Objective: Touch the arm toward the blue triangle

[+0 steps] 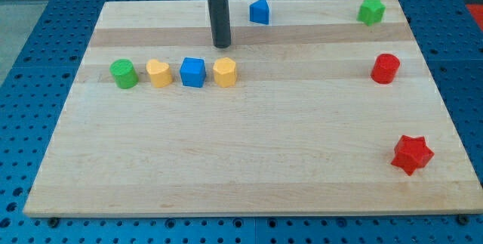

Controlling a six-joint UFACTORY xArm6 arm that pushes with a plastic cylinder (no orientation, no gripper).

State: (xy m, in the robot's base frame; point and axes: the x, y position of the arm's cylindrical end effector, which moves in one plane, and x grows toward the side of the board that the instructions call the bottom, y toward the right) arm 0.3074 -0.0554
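Note:
The blue triangle (259, 10) lies near the view's top edge of the wooden board, a little right of centre. My tip (221, 45) is down on the board, below and to the left of the blue triangle, with a clear gap between them. The rod rises straight up out of the view's top. A row of blocks lies just below the tip: a green cylinder (124, 73), a yellow heart (158, 72), a blue cube (193, 72) and a yellow hexagon (225, 71).
A green star (370, 10) sits at the view's top right. A red cylinder (386, 69) is at the right side. A red star (412, 154) is at the lower right. The wooden board (241, 161) rests on a blue perforated table.

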